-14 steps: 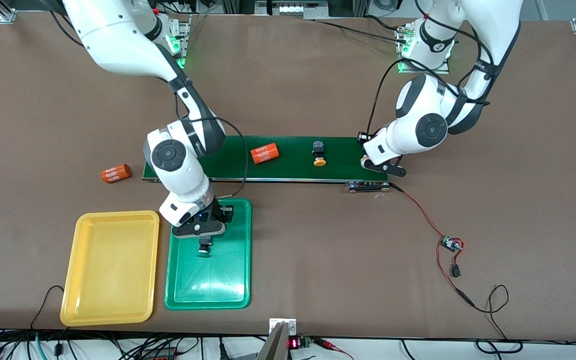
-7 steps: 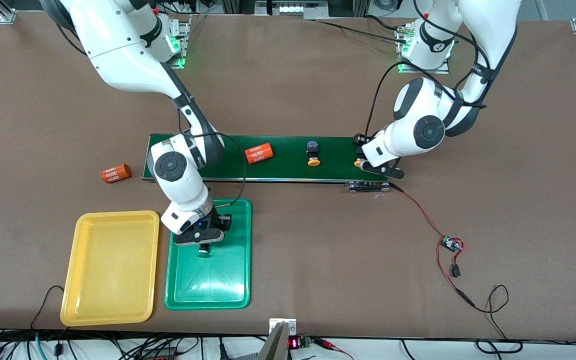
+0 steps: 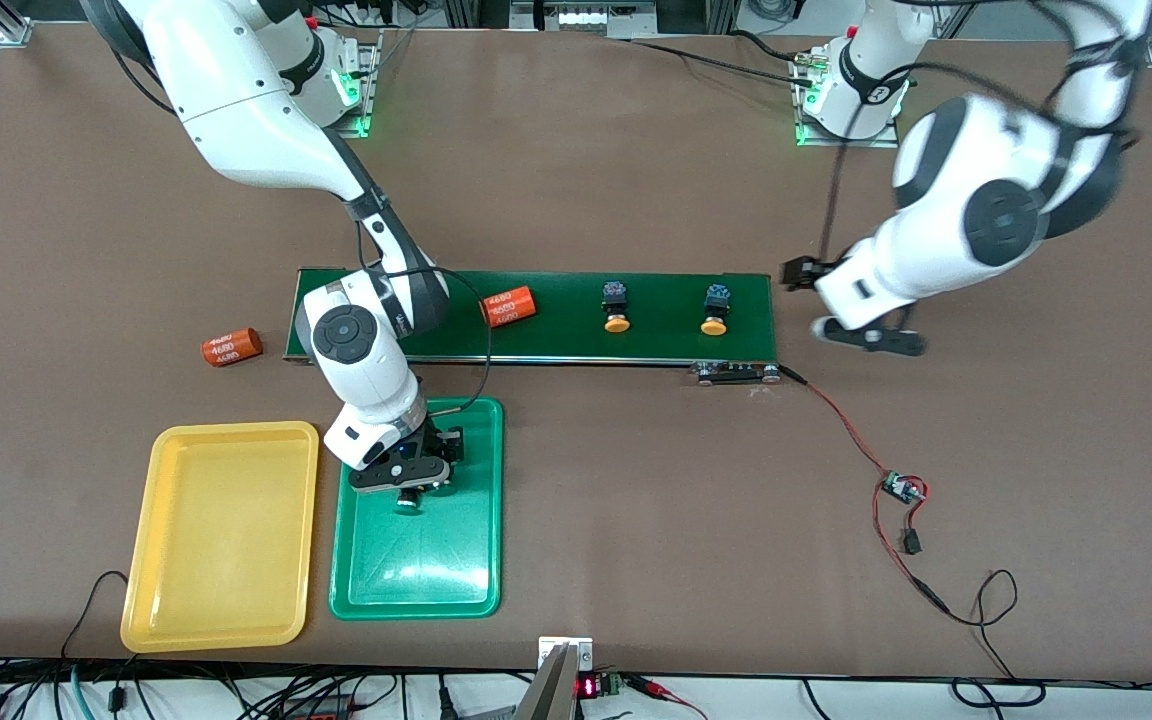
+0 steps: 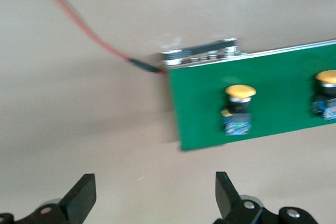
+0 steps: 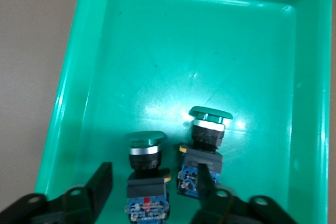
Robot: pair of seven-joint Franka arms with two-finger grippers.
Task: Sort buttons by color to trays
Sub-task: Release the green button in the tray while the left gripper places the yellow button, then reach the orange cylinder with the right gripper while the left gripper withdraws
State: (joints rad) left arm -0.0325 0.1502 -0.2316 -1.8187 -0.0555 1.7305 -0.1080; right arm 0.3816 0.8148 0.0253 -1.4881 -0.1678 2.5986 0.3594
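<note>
Hovering right tool (image 3: 406,487): low over the green tray (image 3: 466,570), at the end nearest the belt; its fingers (image 5: 100,182) are spread, gripping nothing.
Green buttons: two lie in the green tray right under the right tool; one green button (image 5: 147,174) sits between the spread fingers, the second green button (image 5: 206,150) just beside it, partly covered by one finger, caps pointing toward the middle of the tray. From the front only one green cap (image 3: 406,505) shows below the tool.
Left tool (image 3: 861,325): up in the air over bare worktop (image 3: 636,520) just off the belt's end on the left arm's side; its fingers (image 4: 81,200) are spread wide, with nothing between them.
Yellow-orange buttons: both lie on the dark green belt (image 3: 556,345), caps toward the front camera. One yellow-orange button (image 3: 715,309) is near the left tool's end of the belt; the other yellow-orange button (image 3: 616,306) is farther along toward the right tool.
Yellow tray (image 3: 166,620): beside the green tray, toward the right arm's end of the worktop, holding no buttons.
Orange cylinders: one orange cylinder (image 3: 508,306) on the belt near the right arm; another cylinder (image 3: 231,347) on the worktop off the belt's end.
Red wire (image 3: 846,425): runs from the belt's end across the worktop below the left tool.
</note>
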